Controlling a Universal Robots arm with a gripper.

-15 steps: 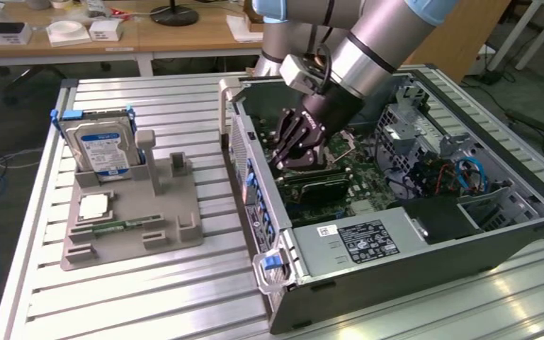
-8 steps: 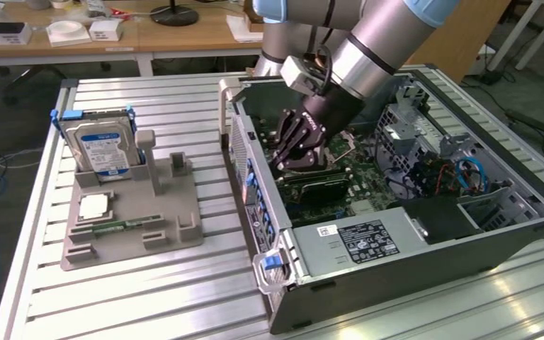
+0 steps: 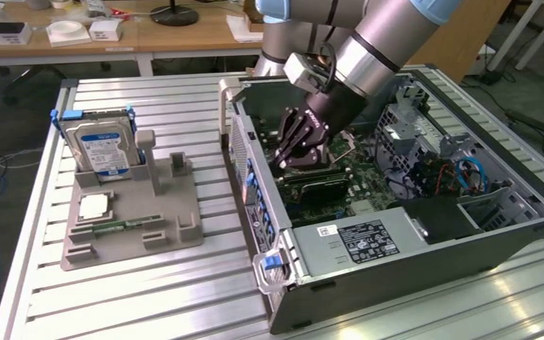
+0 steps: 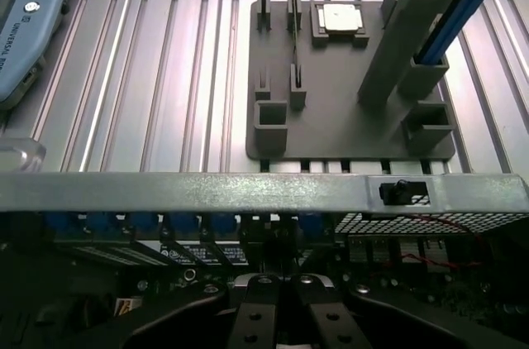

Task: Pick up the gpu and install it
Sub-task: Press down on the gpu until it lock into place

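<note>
At the centre of the exterior view, the gripper point(image 3: 296, 157) is clenched tight above the card point(image 3: 312, 185) inside the computer case point(image 3: 395, 244).

Grey holder point(image 3: 121, 234) — hard drive point(image 3: 102, 149), perhaps upright

Even overhead light is washing the exterior view, leaving only soft shadows under the grey fixture tray point(image 3: 130, 227); glare is streaking the bench point(image 3: 499, 297) slats at the near corner on the exterior view's right; the computer case point(image 3: 395, 244) interior is staying dim; in the wrist view, slats are gleaming, the case rim point(image 4: 207, 193) is blurring slightly, and the foreground is sinking into darkness.
</note>
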